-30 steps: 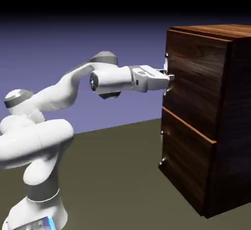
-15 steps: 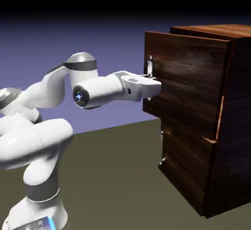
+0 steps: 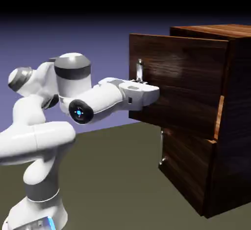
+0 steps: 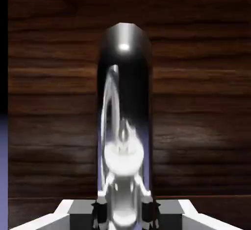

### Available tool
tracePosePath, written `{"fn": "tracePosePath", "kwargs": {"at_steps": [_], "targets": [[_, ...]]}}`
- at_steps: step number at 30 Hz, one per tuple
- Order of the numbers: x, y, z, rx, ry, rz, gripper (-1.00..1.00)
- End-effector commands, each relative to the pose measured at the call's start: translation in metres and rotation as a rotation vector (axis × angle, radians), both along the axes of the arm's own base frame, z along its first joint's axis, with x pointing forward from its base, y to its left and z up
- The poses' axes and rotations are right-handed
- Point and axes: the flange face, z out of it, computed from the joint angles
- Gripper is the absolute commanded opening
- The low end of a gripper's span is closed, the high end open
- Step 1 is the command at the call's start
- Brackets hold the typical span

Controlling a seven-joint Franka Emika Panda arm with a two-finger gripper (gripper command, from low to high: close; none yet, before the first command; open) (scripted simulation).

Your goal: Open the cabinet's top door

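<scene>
The dark wood-grain cabinet (image 3: 233, 126) stands at the exterior view's right. Its top door (image 3: 181, 77) is out from the cabinet body, toward the arm, with a gap showing along its right edge. A thin silver handle (image 3: 140, 70) stands upright on the door's front. My gripper (image 3: 147, 91) reaches in level from the left and is shut on this handle. In the hand view the shiny handle (image 4: 125, 102) fills the middle, running up from between the fingertips of the gripper (image 4: 125, 214), with the door's wood (image 4: 49, 102) behind it.
The shorter lower panel (image 3: 188, 170) sits flush in the cabinet, with its own small handle (image 3: 162, 148) on its left edge. The white arm's elbow and base fill the exterior view's lower left. The dark table (image 3: 117, 175) runs between base and cabinet.
The top door has come steadily out of the cabinet toward the left, from flush to well forward. The gripper stayed shut on its handle and the arm folded back with it.
</scene>
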Motion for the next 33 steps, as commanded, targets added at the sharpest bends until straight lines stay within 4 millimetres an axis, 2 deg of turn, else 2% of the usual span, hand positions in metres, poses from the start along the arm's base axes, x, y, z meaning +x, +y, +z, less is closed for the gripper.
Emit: {"fn": "tracePosePath", "kwargs": {"at_steps": [1,10,17,33], "targets": [[-0.002,-0.005,0.000,0.000,0.000,0.017,-1.00],[-0.019,-0.059,0.000,0.000,0.000,0.211,-1.00],[-0.026,-0.105,0.000,0.000,0.000,0.370,-1.00],[-0.014,-0.204,0.000,0.000,0.000,0.713,-1.00]]}}
